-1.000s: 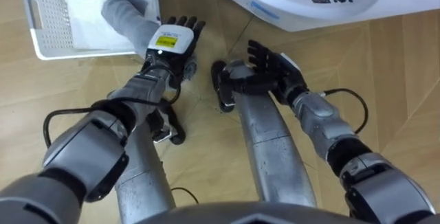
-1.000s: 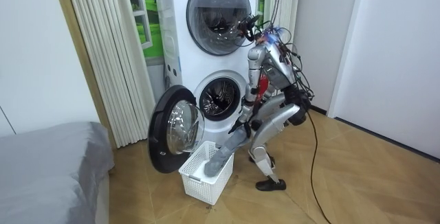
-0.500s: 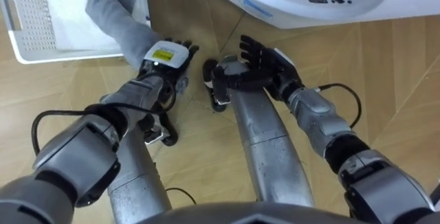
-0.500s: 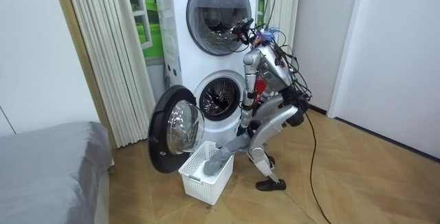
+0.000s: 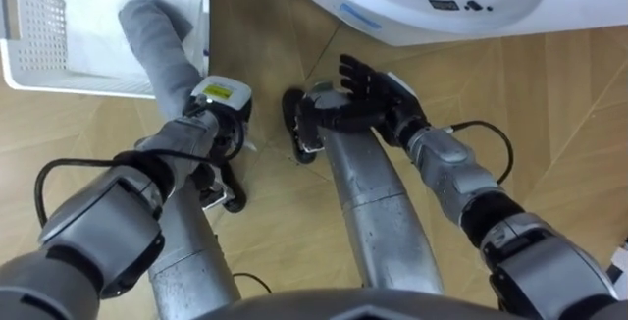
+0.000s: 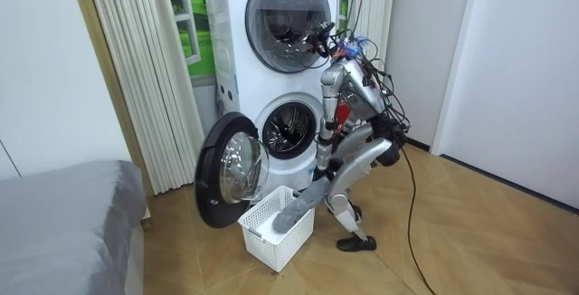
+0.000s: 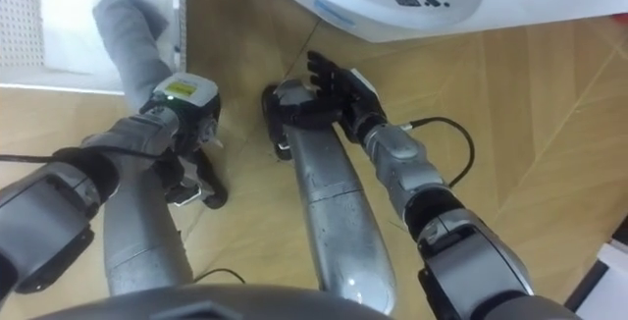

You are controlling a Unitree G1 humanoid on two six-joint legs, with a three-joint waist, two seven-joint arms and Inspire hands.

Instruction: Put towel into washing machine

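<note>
A grey towel [image 5: 162, 45] hangs over the rim of the white laundry basket [image 5: 29, 70] and stretches down to my left hand [image 5: 221, 99]. That hand's fingers are curled under on the towel's near end. In the room view the towel [image 6: 298, 206] runs taut from the basket [image 6: 276, 233] up towards my hand. My right hand [image 5: 368, 89] is open with straight fingers, hovering over my right leg and holding nothing. The washing machine's front [image 5: 442, 6] lies just ahead, its lower drum [image 6: 289, 132] open.
A folded white cloth [image 5: 93, 11] lies in the basket under the grey towel. The round door [image 6: 231, 177] stands swung open beside the basket. A second machine is stacked above. A bed [image 6: 63, 223] sits at the room view's left; wooden floor surrounds me.
My left hand's fingers have curled from straight onto the grey towel. I have bent a little lower, and the towel now stretches further out of the basket. The right hand stays open.
</note>
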